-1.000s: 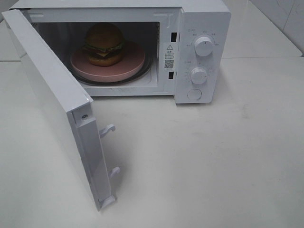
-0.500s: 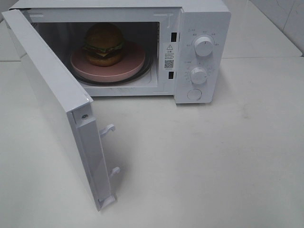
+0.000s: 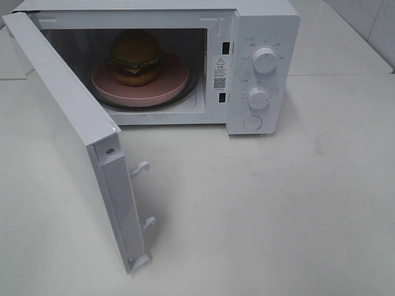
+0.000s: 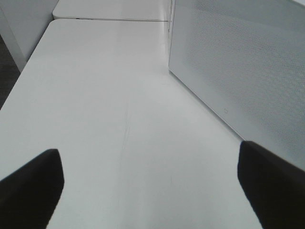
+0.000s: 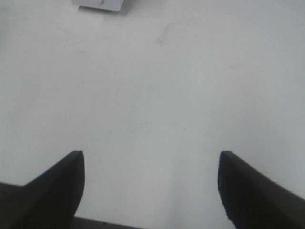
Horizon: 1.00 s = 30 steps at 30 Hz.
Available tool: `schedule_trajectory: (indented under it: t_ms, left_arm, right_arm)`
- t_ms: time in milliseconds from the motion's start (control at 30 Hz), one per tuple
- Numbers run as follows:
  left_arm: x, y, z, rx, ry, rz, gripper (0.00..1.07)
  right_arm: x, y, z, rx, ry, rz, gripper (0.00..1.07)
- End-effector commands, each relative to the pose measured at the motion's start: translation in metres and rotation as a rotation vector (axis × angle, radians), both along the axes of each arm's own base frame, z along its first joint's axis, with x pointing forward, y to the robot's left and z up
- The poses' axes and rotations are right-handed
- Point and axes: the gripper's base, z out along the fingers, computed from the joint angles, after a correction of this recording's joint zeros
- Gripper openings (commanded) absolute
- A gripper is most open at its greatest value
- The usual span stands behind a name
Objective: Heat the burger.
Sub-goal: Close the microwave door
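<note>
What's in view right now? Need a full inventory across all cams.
burger: 1, golden-brown bun with green, yellow and dark layers, on the plate
plate: 1, pink, inside the microwave cavity
microwave: 1, white, far side of the table
door: 1, white, swung wide open towards the near left
latch hooks: 2, white, on the door's free edge
upper knob: 1, white, control panel right of the cavity
lower knob: 1, white, below the upper one
button: 1, white, round, bottom of the panel
table: 1, white, under everything
left hand: 1, black fingers, open and empty, over the table beside the door
right hand: 1, black fingers, open and empty, over bare table
</note>
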Motion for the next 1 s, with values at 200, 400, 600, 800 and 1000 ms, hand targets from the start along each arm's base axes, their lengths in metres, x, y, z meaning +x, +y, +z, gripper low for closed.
schedule_trajectory:
  t_ms: [200,400,600,800,1000]
  left_arm:
    - [0.0,0.0,0.0,-0.004,-0.012,-0.007,0.91]
    - [0.0,0.0,0.0,-0.004,-0.012,-0.007,0.91]
    - [0.0,0.0,0.0,-0.004,-0.012,-0.007,0.91]
    - [0.0,0.0,0.0,-0.004,-0.012,-0.007,0.91]
    - [0.0,0.0,0.0,-0.004,-0.012,-0.007,0.91]
  right_arm:
    - [-0.027,-0.002,-0.005,0.089,-0.094,-0.074,0.76]
    - [-0.038,-0.003,-0.005,0.099,-0.165,-0.081,0.75]
    - [-0.054,-0.005,-0.005,0.11,-0.269,-0.073,0.77]
    - [-0.054,-0.004,-0.006,0.107,-0.27,-0.067,0.77]
    - [-0.054,-0.004,-0.006,0.106,-0.27,-0.064,0.76]
